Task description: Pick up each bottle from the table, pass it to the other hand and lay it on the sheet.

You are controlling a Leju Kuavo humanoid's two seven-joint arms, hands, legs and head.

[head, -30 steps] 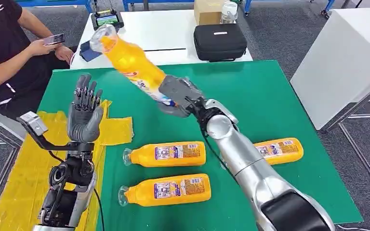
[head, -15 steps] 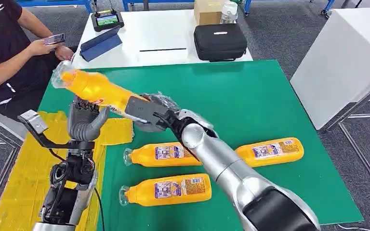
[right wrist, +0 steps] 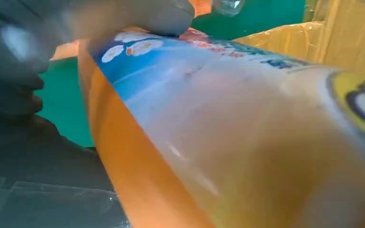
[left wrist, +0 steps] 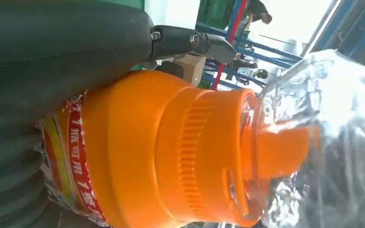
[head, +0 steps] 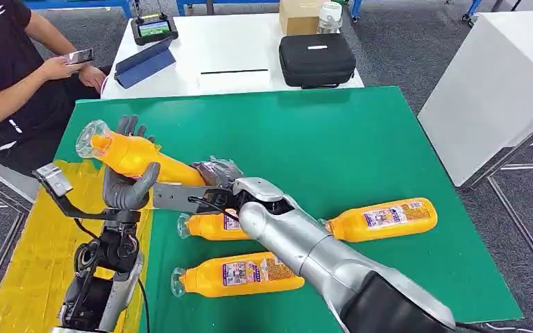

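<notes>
Head view: handover in progress.
Bottle (head: 135, 156): gripped by right hand (head: 212, 182).
Left hand (head: 126, 184): fingers spread behind bottle, not closed.
Next: left-hand closure required before release.

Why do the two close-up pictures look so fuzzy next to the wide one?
Head view: even light, sharp. Right wrist view: the bottle sits too close to the lens, so its label smears. Left wrist view: the bottle is crisper, with glare on its clear cap and a washed-out bright background.

Orange bottle (head: 139, 157) between both robot hands
</notes>
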